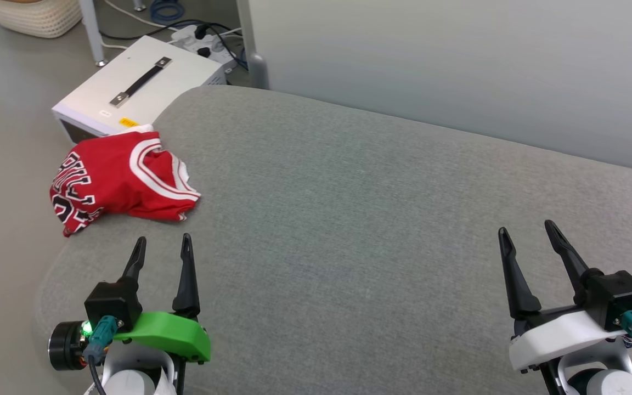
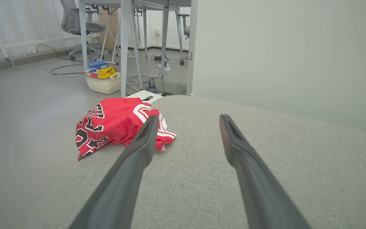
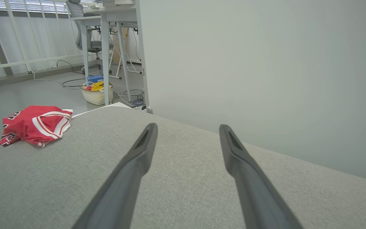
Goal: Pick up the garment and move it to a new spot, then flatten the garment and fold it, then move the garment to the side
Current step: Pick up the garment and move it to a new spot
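Observation:
The garment point(image 1: 121, 178) is a red shirt with white-striped trim and black lettering, lying bunched at the left edge of the grey cushioned surface point(image 1: 349, 219), part of it hanging over the edge. The left wrist view has the garment point(image 2: 113, 125) a short way ahead and left of my fingers; the right wrist view has the garment point(image 3: 35, 124) far to the left. My left gripper point(image 1: 163, 246) hovers just in front of it, open and empty. Far to the right, my right gripper point(image 1: 529, 230) is also open and empty.
A white box with a black handle point(image 1: 135, 90) sits on the floor just beyond the garment, with cables and a power strip point(image 1: 206, 41) behind it. A woven basket point(image 2: 103, 83) stands by table legs point(image 2: 124, 47). A pale wall panel point(image 1: 458, 71) borders the cushion's far side.

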Robot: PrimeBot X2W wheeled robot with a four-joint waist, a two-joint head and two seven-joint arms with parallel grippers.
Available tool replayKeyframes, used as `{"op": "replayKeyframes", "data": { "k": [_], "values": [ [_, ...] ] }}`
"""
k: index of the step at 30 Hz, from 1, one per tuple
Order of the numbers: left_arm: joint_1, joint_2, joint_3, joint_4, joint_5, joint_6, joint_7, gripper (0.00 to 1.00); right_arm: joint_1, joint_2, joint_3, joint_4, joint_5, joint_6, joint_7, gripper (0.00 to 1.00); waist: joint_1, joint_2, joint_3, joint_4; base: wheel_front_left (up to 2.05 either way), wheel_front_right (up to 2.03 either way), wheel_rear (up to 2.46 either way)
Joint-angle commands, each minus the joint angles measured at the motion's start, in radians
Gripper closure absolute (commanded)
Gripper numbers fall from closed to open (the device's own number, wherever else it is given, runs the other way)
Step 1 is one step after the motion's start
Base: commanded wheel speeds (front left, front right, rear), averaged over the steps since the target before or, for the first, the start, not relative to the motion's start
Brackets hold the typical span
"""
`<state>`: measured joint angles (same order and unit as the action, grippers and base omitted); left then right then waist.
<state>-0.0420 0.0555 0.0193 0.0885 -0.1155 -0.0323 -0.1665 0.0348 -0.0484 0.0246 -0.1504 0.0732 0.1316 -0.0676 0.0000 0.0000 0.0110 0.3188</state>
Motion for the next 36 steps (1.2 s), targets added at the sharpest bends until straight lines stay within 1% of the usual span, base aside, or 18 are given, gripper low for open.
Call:
{"op": "replayKeyframes", "data": {
  "k": [1,10,22,29,33,36],
  "values": [
    [-0.009,-0.004,0.003,0.004,-0.009,-0.010,-0.010,0.00,0.008,-0.002,0.000,-0.009,0.000,-0.001,-0.008,0.00,0.0000,0.0000,0.001,0.031,0.00,0.00,0.00],
    [-0.019,-0.004,0.003,0.011,-0.013,-0.018,-0.029,0.00,0.011,-0.002,0.003,-0.016,0.003,-0.001,-0.007,0.00,0.0000,0.0000,0.008,0.097,0.00,0.00,0.00],
    [-0.039,-0.004,0.007,0.027,-0.017,-0.028,-0.054,0.00,0.010,-0.002,0.004,-0.039,-0.001,-0.001,-0.011,0.00,0.0000,0.0000,0.026,0.162,0.00,0.00,0.00],
    [-0.090,-0.005,0.026,0.046,-0.027,-0.042,-0.068,0.00,-0.011,-0.006,0.003,-0.073,-0.027,-0.001,0.007,0.00,0.0000,0.0000,0.075,0.171,0.00,0.00,0.00],
    [-0.160,0.003,0.044,0.094,-0.045,-0.058,-0.076,0.00,-0.037,-0.027,-0.004,-0.117,-0.039,-0.001,0.031,0.00,0.0000,0.0000,0.132,0.156,0.00,0.00,0.00],
    [-0.245,0.022,0.056,0.154,-0.075,-0.071,-0.082,0.00,-0.061,-0.053,-0.013,-0.155,-0.041,-0.001,0.054,0.00,0.0000,0.0000,0.186,0.138,0.00,0.00,0.00]
  ]
}}
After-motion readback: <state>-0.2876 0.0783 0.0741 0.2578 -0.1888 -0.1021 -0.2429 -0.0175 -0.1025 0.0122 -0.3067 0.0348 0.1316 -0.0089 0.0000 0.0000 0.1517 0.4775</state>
